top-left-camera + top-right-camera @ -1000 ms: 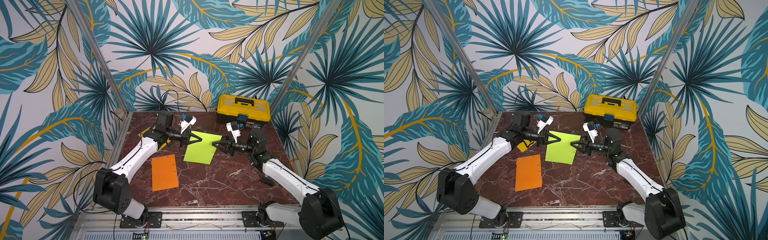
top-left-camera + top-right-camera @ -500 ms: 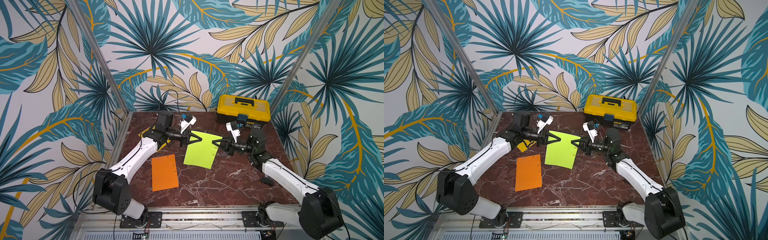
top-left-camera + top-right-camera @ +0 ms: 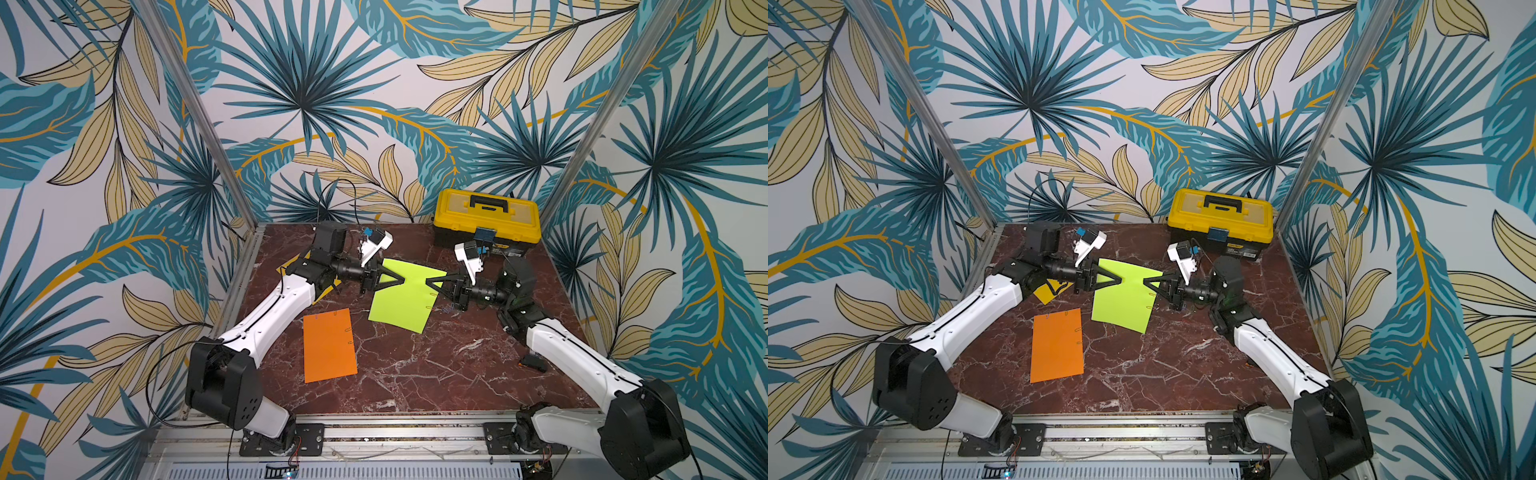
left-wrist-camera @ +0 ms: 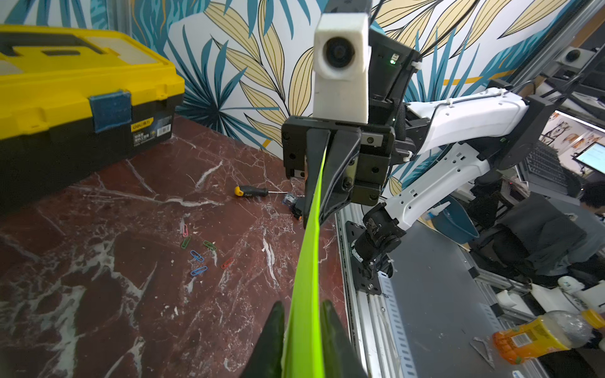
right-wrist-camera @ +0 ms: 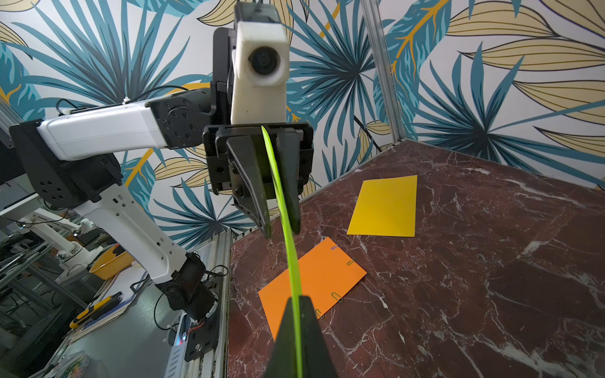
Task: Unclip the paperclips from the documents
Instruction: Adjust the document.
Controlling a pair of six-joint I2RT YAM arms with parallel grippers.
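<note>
In both top views there are three sheets, one toolbox and two arms on the marble tabletop (image 3: 436,365). The lime green sheet (image 3: 401,305) is lifted at its far end between the left gripper (image 3: 402,281) and the right gripper (image 3: 427,284), which face each other across it. Two paperclips (image 3: 433,295) sit on its edge just beside the right jaws. The orange sheet (image 3: 329,347) lies flat, near the left jaws on the side towards the arm bases, and three clips can be made out on it here. The golden yellow sheet (image 3: 1043,296) is mostly hidden under the left arm, behind those jaws. The single yellow-and-black toolbox (image 3: 486,216) stands beyond the right jaws with its lid down, so its contents cannot be seen. In the left wrist view the left fingertips (image 4: 275,330) stand a little apart with the green sheet edge-on between them. Opposite, the right jaws are pressed together on the sheet's far edge. Beside those right jaws six loose paperclips (image 4: 197,256) lie on the marble: two blue, two green, one pink and one red. One screwdriver (image 4: 252,191) lies farther off. In the right wrist view the right fingers (image 5: 311,330) are closed on the green paper. Across it the left jaws are parted; one finger is clear of the sheet, and whether the other touches it cannot be told. Beyond, the orange sheet carries four clips. The golden yellow sheet lies flat, and no clip can be made out on it.
</note>
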